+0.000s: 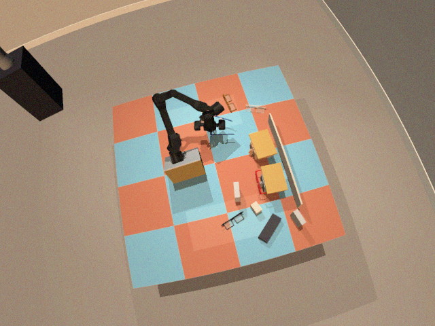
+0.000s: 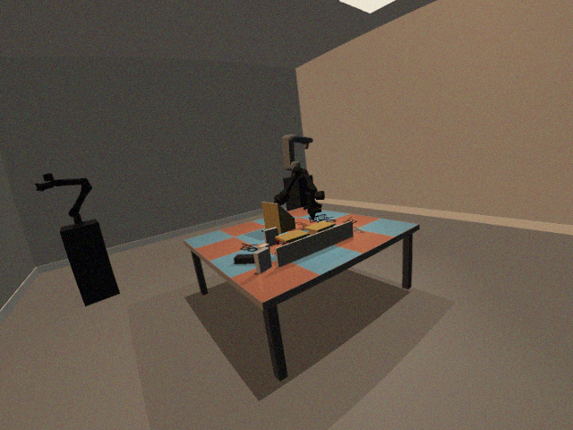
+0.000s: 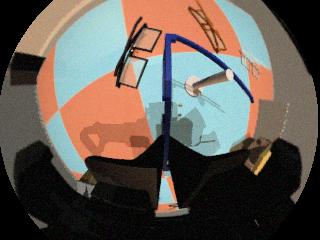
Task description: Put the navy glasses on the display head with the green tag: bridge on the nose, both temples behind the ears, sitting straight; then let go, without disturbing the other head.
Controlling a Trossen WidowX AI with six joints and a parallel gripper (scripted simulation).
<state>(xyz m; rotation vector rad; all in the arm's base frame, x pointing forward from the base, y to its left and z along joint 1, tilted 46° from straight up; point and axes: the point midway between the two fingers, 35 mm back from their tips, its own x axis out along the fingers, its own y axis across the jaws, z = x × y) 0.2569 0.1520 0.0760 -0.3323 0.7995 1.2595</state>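
Observation:
My gripper (image 1: 211, 131) (image 3: 164, 138) is shut on the navy glasses (image 1: 227, 134) (image 3: 168, 75), holding them above the table. The front frame runs up from the fingers in the wrist view, with a temple reaching right. Both temples point toward the heads' side in the top view. Two display heads are mostly hidden under yellow tops (image 1: 262, 143) (image 1: 274, 178), to the right of the gripper. Part of one head's face (image 1: 251, 149) shows; the other head has red glasses (image 1: 257, 180) at its front. I cannot make out a green tag.
A long upright panel (image 1: 285, 159) (image 2: 314, 243) stands behind the heads. Blocks (image 1: 236, 192) (image 1: 255, 208), a dark slab (image 1: 270, 228) and black glasses (image 1: 233, 221) lie nearby. Brown glasses (image 1: 229, 102) (image 3: 207, 27), clear glasses (image 1: 255, 108), other black glasses (image 3: 132, 60) and a post (image 3: 215, 80) also show.

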